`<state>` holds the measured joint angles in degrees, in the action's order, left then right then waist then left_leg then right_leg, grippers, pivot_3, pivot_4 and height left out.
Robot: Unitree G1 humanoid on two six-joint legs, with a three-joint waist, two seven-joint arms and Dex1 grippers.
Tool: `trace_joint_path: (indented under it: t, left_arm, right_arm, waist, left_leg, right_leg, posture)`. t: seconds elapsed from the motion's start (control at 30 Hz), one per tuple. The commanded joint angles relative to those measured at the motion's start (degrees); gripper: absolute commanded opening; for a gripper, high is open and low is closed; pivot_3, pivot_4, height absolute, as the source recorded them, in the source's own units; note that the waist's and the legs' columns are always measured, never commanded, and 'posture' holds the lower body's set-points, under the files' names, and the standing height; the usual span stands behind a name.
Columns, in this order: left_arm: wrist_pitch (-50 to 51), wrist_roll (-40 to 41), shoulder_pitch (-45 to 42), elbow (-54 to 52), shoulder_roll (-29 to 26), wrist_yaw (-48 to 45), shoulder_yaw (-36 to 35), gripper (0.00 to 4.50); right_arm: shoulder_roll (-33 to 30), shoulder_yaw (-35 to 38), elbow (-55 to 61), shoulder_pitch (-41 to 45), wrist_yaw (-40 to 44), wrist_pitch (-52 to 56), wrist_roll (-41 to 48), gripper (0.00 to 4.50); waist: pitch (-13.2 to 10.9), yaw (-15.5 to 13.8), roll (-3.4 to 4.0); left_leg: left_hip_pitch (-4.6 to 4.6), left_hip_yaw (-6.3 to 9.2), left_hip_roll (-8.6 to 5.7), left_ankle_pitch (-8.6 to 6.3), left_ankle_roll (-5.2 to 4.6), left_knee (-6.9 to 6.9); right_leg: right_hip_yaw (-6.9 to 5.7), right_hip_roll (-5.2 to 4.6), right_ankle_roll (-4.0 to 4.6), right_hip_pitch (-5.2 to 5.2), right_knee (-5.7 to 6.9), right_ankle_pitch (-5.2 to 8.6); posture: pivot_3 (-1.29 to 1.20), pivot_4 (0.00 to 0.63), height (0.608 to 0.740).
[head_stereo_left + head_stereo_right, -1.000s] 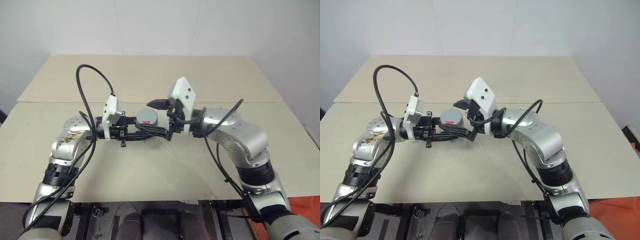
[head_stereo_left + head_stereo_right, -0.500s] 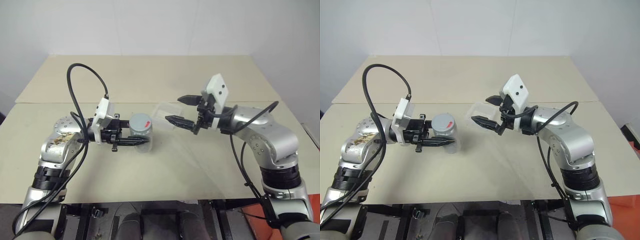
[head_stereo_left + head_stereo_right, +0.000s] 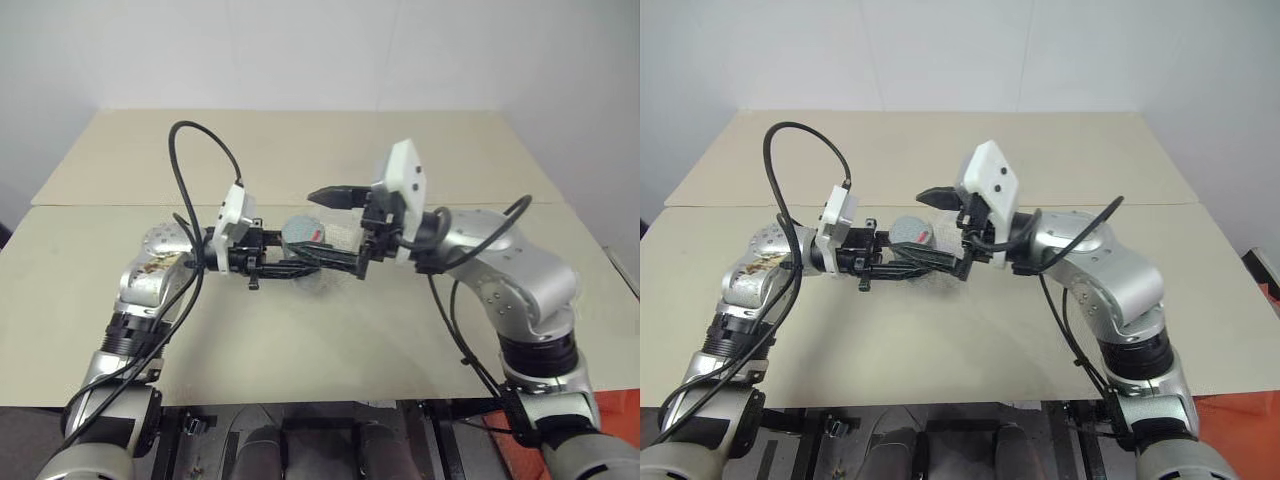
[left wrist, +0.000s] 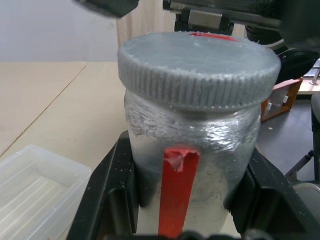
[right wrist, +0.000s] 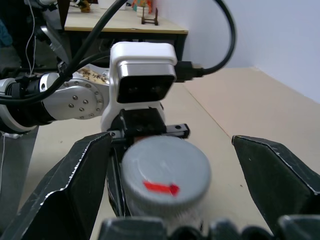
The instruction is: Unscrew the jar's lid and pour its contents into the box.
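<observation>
While left gripper (image 3: 300,268) jaws clench the jar (image 4: 192,165), right gripper (image 5: 170,165) jaws gape around its lid (image 5: 165,170).

Lab — bare table (image 3: 300,150) (white walls)

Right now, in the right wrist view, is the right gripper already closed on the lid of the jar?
No. The right gripper stands wide open, its fingers apart on both sides of the grey lid.

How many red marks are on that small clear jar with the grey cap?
2: a small red mark on top of the round grey screw cap, and a red vertical stripe down the label of the small clear jar. Its far side is hidden.
</observation>
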<state>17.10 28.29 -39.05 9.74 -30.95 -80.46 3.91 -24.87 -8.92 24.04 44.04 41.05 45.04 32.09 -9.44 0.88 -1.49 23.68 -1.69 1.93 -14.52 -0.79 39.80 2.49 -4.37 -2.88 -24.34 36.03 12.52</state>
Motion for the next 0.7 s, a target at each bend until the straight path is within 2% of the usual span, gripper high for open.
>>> trace_joint_path:
  t: [0.03, 0.3, 0.7]
  left_arm:
    - [-1.4, -0.2, -1.6, -0.4, 0.4, -0.7, -0.1, 1.93]
    - [-1.0, 0.1, -0.8, -1.6, -0.3, -0.9, -0.6, 1.93]
    - [-0.4, 0.8, 0.9, -3.3, -2.6, -1.2, -1.8, 1.93]
  right_arm:
    - [1.5, -1.2, -0.9, 2.6, -0.8, -2.0, -1.9, 4.47]
    - [3.5, -1.7, -5.7, 3.9, -2.1, -1.9, -5.2, 4.47]
    - [-3.4, 3.7, -5.2, 0.7, 0.3, -2.5, -4.2, 4.47]
  waist:
    - [0.0, 0.0, 0.00]
    - [0.0, -0.1, 0.00]
    - [0.0, -0.1, 0.00]
  left_leg:
    - [0.00, 0.00, 0.00, 0.00, 0.00, 0.00]
    - [0.03, 0.00, 0.00, 0.00, 0.00, 0.00]
    - [0.04, 0.01, 0.00, 0.00, 0.00, 0.00]
  right_leg:
    - [0.00, 0.00, 0.00, 0.00, 0.00, 0.00]
    - [-0.01, -0.01, 0.00, 0.00, 0.05, 0.00]
    - [-0.02, -0.01, 0.00, -0.01, 0.03, 0.00]
  posture:
    - [0.00, 0.150, 0.740]
    - [0.00, 0.150, 0.740]
    - [0.00, 0.150, 0.740]
